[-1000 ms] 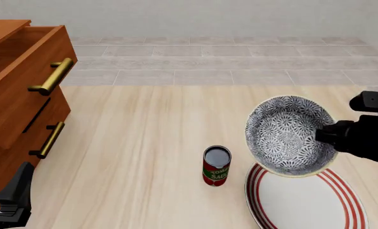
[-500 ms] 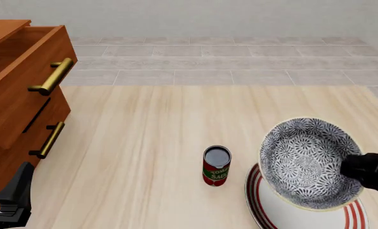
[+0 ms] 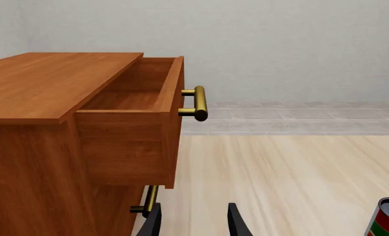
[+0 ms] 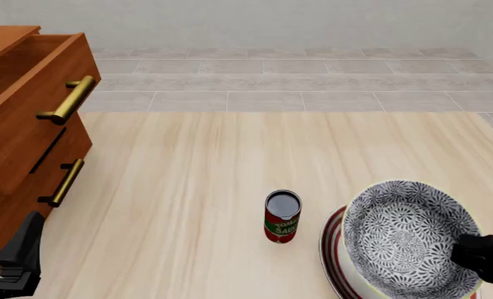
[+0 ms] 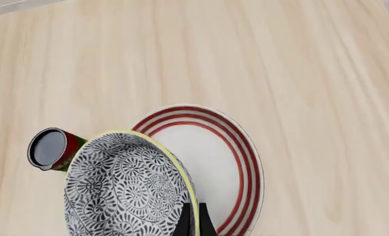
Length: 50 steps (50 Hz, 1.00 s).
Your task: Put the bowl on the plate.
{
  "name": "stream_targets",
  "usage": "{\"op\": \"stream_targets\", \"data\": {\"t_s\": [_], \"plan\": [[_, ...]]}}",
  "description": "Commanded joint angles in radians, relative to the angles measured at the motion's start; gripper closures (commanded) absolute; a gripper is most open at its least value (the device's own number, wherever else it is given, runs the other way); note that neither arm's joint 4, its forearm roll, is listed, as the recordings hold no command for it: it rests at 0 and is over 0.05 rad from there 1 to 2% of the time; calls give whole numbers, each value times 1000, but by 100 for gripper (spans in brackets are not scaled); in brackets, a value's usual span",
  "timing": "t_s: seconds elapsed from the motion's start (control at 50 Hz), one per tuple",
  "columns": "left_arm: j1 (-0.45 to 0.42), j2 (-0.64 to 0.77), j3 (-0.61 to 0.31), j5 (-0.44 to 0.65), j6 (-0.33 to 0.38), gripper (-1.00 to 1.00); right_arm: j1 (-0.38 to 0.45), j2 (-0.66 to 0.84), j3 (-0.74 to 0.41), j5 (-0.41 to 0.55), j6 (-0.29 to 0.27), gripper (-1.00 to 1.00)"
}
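Observation:
The bowl (image 4: 408, 235), grey-and-white floral with a pale rim, hangs tilted over the plate (image 4: 333, 252), whose red rings show at the near right of the table. My right gripper (image 4: 482, 254) is shut on the bowl's right rim. In the right wrist view its fingers (image 5: 193, 222) pinch the rim of the bowl (image 5: 122, 189), and the plate (image 5: 217, 160) lies beneath. Whether the bowl touches the plate I cannot tell. My left gripper (image 4: 18, 254) sits at the near left by the dresser; its fingers (image 3: 151, 222) stand open around nothing.
A tomato soup can (image 4: 282, 216) stands upright just left of the plate, also seen as the can (image 5: 50, 148) and the can (image 3: 387, 220). A wooden dresser (image 4: 27, 124) with an open top drawer (image 3: 132, 123) and brass handles fills the left side.
My right gripper has carried the bowl toward me and downward, from above the plate's far edge to low over the plate. The left arm and the can have not moved.

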<state>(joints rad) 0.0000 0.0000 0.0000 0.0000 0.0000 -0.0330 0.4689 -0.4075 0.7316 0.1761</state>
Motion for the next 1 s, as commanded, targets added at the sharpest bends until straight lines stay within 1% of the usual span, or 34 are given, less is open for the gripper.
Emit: {"op": "stream_targets", "data": {"t_s": [0.02, 0.22, 0.32, 0.44, 0.54, 0.66, 1.0], "plan": [[0, 0, 0, 0, 0, -100, -6, -9, 44, -23, 21, 100], [0, 0, 0, 0, 0, -100, -7, 18, 87, -83, 37, 100], [0, 0, 0, 0, 0, -100, -10, 13, 101, -89, 40, 100], [0, 0, 0, 0, 0, -100, -15, 30, 124, -125, 40, 100], [0, 0, 0, 0, 0, -100, -19, 24, 132, -125, 40, 100], [0, 0, 0, 0, 0, -100, -25, 62, 139, -161, 36, 100], [0, 0, 0, 0, 0, -100, -34, 37, 171, -151, 33, 100]]}}
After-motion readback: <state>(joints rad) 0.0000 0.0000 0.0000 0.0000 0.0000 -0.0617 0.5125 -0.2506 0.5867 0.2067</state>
